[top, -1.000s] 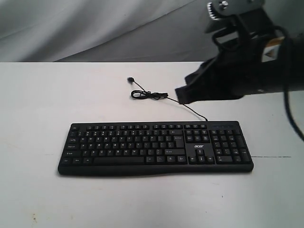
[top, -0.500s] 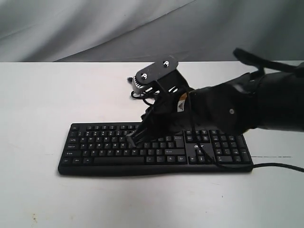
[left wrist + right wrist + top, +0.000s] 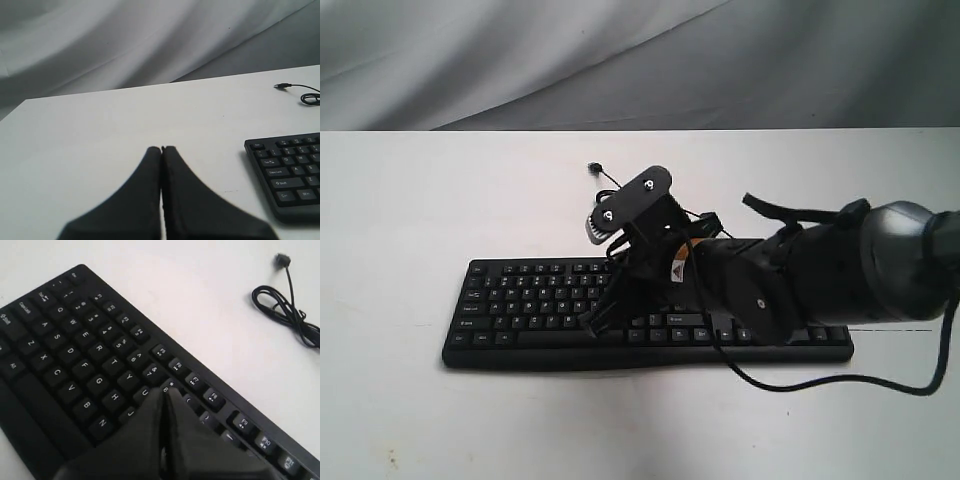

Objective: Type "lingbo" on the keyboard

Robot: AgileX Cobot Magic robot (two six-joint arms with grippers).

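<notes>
I have the keyboard (image 3: 530,310) low centre in the exterior frame, flat on the table (image 3: 410,200), long side running across the picture. The right arm (image 3: 820,285) comes in from the right edge and lies over the keyboard's right half. The right gripper (image 3: 592,322) is down at the letter block, left of frame centre, with its tip just beside the U key (image 3: 141,392). The cable (image 3: 603,178) lies behind the keyboard, upper centre. The left gripper (image 3: 161,150) is over bare table, off the keyboard's Esc end and apart from it.
</notes>
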